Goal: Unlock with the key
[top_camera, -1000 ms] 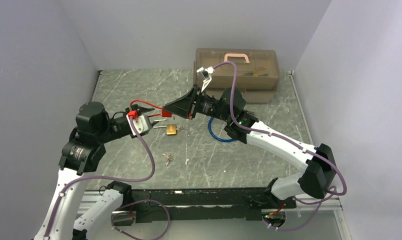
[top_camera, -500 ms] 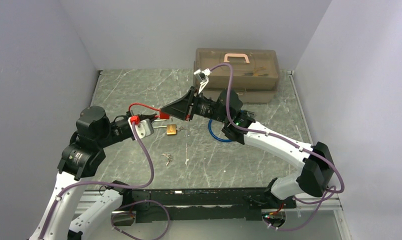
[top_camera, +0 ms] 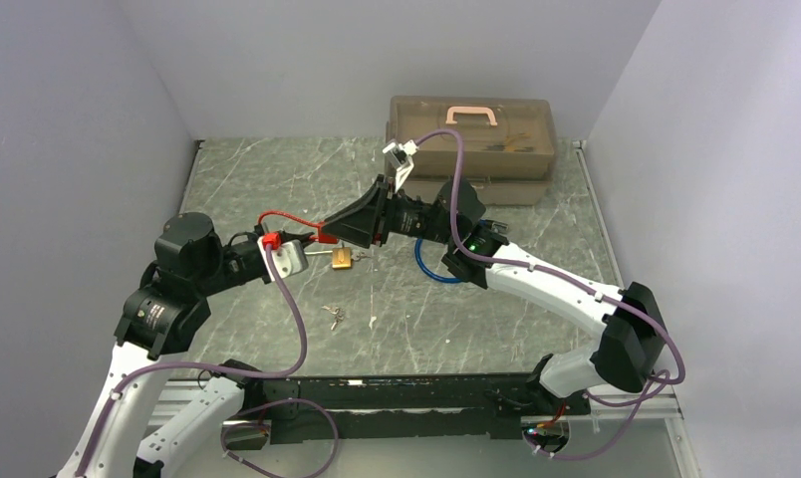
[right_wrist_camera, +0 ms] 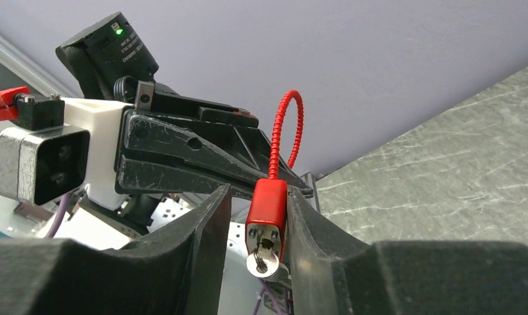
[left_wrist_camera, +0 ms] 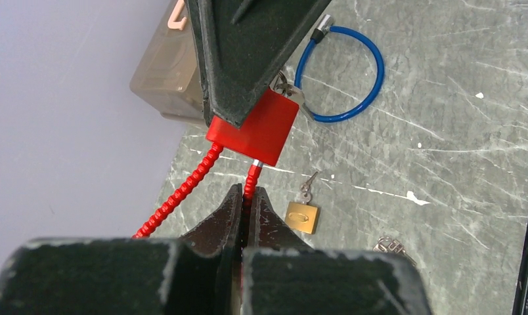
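A red padlock (left_wrist_camera: 255, 128) with a red ribbed cable shackle (left_wrist_camera: 176, 197) hangs in the air between both grippers. My left gripper (left_wrist_camera: 247, 197) is shut on the cable just below the lock body; it also shows in the top view (top_camera: 302, 239). My right gripper (right_wrist_camera: 258, 195) is open with its fingers on either side of the lock body (right_wrist_camera: 268, 203). One finger touches the body and the other stands off with a gap. A silver key (right_wrist_camera: 261, 264) sits in the keyhole at the lock's end.
A small brass padlock (top_camera: 343, 261) with a key lies on the marble table under the grippers. A loose key bunch (top_camera: 334, 316) lies nearer me. A blue cable loop (top_camera: 436, 271) lies to the right. A brown toolbox (top_camera: 471, 134) stands at the back.
My right gripper has opened and its fingers now straddle the red lock body. My left gripper has shifted slightly, now closed on the cable.
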Tool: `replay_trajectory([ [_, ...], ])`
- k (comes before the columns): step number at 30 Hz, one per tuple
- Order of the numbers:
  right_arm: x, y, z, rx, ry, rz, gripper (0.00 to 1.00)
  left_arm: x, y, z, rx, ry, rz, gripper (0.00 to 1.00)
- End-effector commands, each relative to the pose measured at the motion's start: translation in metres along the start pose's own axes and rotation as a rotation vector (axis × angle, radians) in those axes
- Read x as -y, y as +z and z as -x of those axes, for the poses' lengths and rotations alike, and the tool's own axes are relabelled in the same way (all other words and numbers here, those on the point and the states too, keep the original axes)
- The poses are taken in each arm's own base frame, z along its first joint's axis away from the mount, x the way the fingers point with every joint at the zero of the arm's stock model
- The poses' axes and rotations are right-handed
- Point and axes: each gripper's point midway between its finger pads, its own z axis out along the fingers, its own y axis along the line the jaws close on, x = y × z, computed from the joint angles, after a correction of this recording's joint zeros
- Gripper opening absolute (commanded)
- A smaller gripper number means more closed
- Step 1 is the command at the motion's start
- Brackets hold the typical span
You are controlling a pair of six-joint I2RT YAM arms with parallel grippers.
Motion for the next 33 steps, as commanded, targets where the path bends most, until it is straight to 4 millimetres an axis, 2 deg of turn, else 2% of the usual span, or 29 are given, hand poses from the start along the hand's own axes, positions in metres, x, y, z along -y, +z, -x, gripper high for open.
replay_trajectory([
  [1,-0.044,-0.008,0.006,-0.014,-0.087,0.144,0.39,-0.019,-0.005,0.016,0.027,0.061,0.068,0.00],
  [7,-0.032,0.003,-0.005,-0.088,-0.100,0.079,0.37,-0.021,-0.005,0.017,0.028,0.069,0.075,0.00],
  [8,-0.030,0.004,-0.007,-0.100,-0.103,0.067,0.33,-0.021,-0.005,0.017,0.030,0.068,0.077,0.00],
  [11,-0.027,0.005,-0.006,-0.091,-0.107,0.051,0.14,-0.020,-0.005,0.019,0.036,0.070,0.070,0.00],
  [15,-0.028,0.004,-0.002,-0.093,-0.124,0.032,0.01,-0.022,-0.007,0.019,0.029,0.080,0.078,0.00],
  [19,-0.026,-0.007,0.008,-0.101,-0.142,0.004,0.00,-0.026,-0.008,0.014,-0.004,0.131,0.088,0.00],
  [23,-0.025,-0.035,0.027,-0.073,-0.152,-0.009,0.00,-0.033,-0.013,0.003,-0.060,0.213,0.122,0.00],
  [28,-0.008,-0.058,0.016,-0.146,-0.181,-0.091,0.00,-0.040,-0.022,0.010,-0.066,0.246,0.162,0.00],
  [33,-0.006,-0.070,0.006,-0.190,-0.186,-0.093,0.00,-0.037,-0.027,0.017,-0.055,0.223,0.154,0.00],
])
